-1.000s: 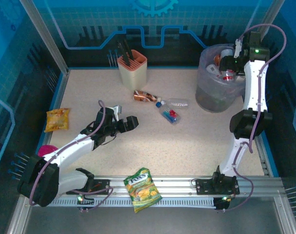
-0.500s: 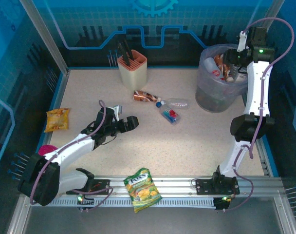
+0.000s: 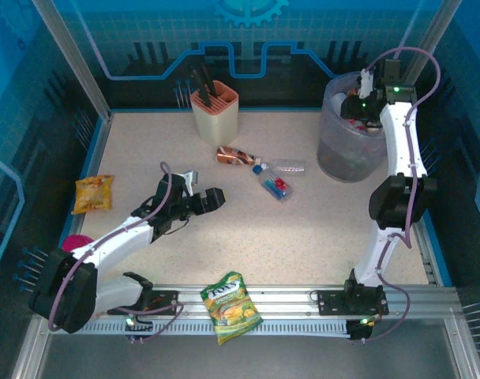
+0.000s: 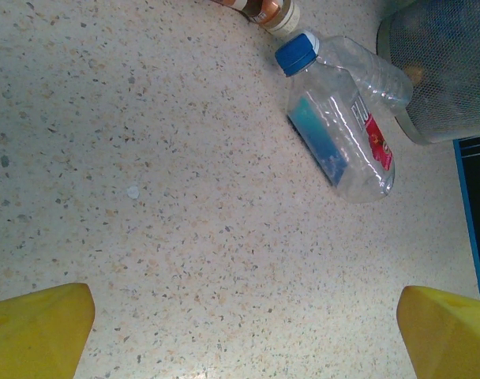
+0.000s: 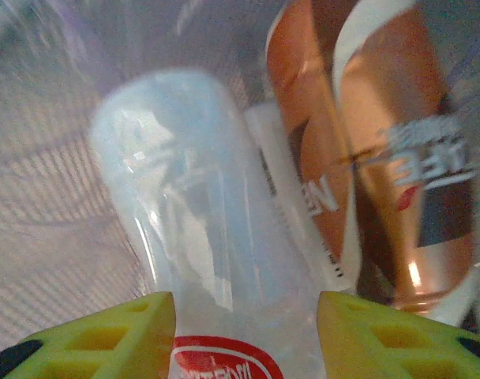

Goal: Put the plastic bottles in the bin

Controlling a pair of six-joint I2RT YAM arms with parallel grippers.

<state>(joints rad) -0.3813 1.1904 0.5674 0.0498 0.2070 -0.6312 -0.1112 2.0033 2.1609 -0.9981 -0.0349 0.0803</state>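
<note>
Three plastic bottles lie mid-table: a brown one (image 3: pixel 234 156), a clear one (image 3: pixel 287 166) and a clear blue-capped one (image 3: pixel 273 186) with a blue and red label. My left gripper (image 3: pixel 214 197) hovers open to their left, low over the table; its wrist view shows the blue-capped bottle (image 4: pixel 339 126) and the brown bottle's neck (image 4: pixel 265 9) ahead. The grey bin (image 3: pixel 346 154) with its lavender liner holds several bottles. My right gripper (image 3: pixel 357 103) hangs over the bin's mouth, its fingers (image 5: pixel 133 332) against a clear red-labelled bottle (image 5: pixel 200 205), beside a brown bottle (image 5: pixel 366 158).
A peach utensil holder (image 3: pixel 215 110) with black tools stands at the back. A yellow snack bag (image 3: pixel 93 193) lies at the left edge, a green one (image 3: pixel 232 306) on the front rail. A pink object (image 3: pixel 76 241) sits by the left arm. The bin's wall (image 4: pixel 445 71) stands just beyond the bottles.
My right gripper moved from the bin's right rim and swung left over its mouth. The left arm and the table bottles have not moved.
</note>
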